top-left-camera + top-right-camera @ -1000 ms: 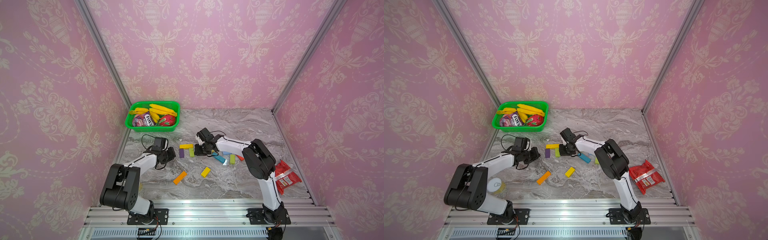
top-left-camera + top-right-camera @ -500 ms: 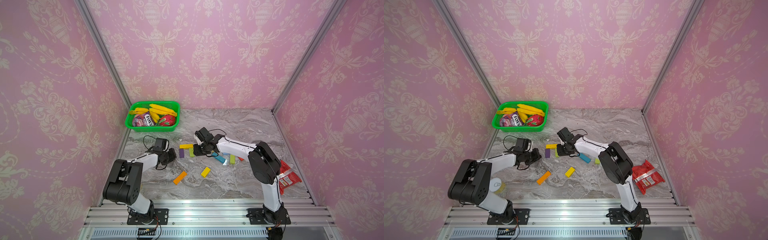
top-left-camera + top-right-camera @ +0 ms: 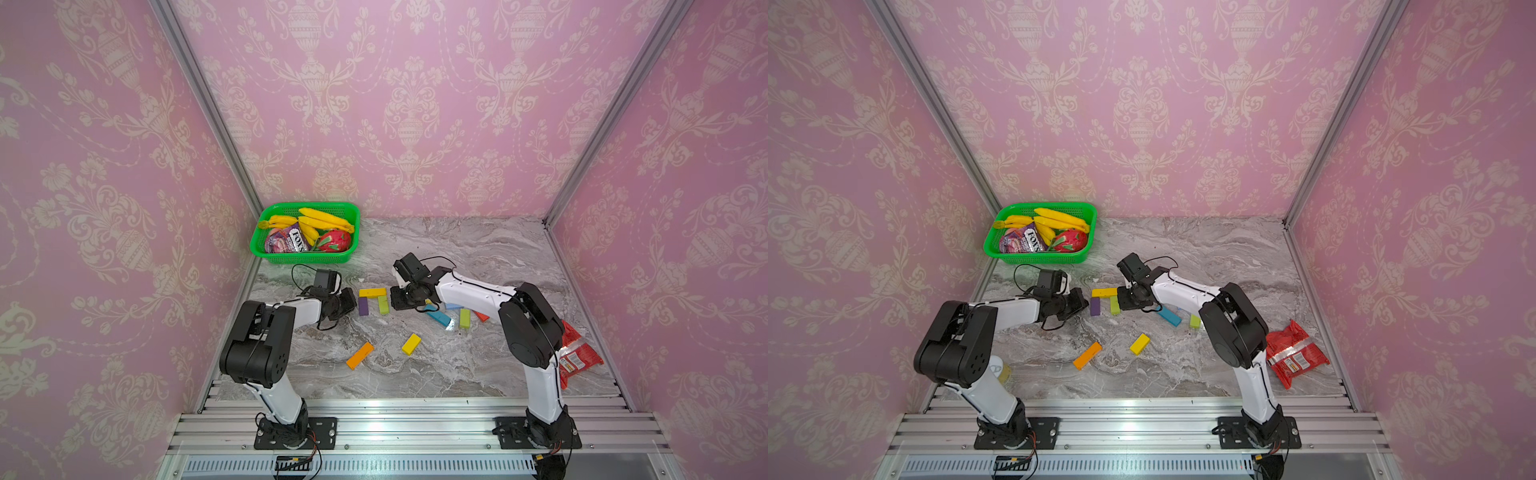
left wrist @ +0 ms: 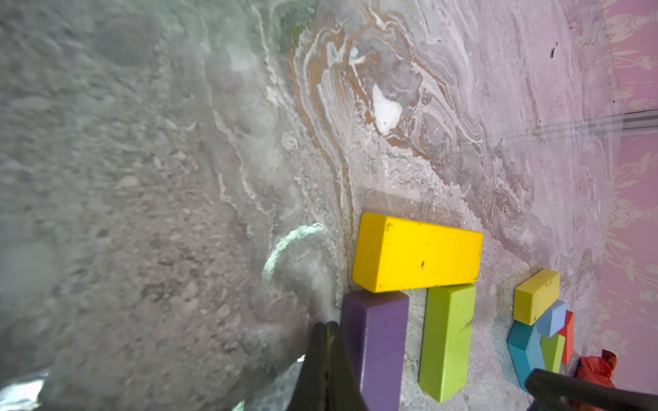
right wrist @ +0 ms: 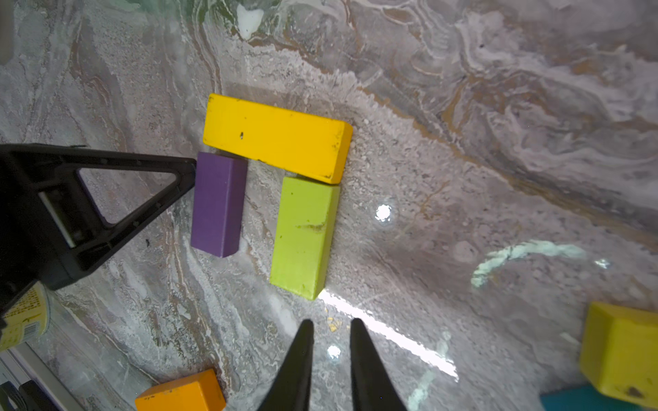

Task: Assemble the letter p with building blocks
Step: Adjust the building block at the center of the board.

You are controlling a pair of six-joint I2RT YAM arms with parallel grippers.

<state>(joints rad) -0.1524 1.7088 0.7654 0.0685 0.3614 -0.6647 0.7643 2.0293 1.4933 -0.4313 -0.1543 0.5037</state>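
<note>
Yellow first: took the yellow bar (image 5: pixel 277 137) as landmark, flat on the marble. Logged purple block (image 5: pixel 218 204) butted end-on under one end of the bar and lime block (image 5: pixel 304 235) butted under the other end. Saw a bare gap between the two. Read it as top and two sides of the p's bowl, with no closing piece and no long stem yet.

Found left gripper (image 4: pixel 327 329) with fingers pressed together, holding nothing. Put its tip at the purple block's outer side, the side away from lime and near the bar, apparently touching. Found right gripper (image 5: pixel 329 322) with tips slightly apart and empty. Put it near the lime block's end farthest from the bar, clear of it.

Counted spares: orange block (image 3: pixel 360 355) and short yellow block (image 3: pixel 411 344) well apart from the bar, out past the purple and lime ends. Placed teal block (image 3: pixel 439 318) with a few more beyond the bar's lime end.

Flagged risks:
- Could swing the purple block off the bar, or drag the bar with it, if the closed left tip pushed off-centre.
- Could clip the lime block's free end on a right gripper advance and open the joint at the bar.
- Could end with a lopsided bowl, if lime slid farther out than purple.
</note>
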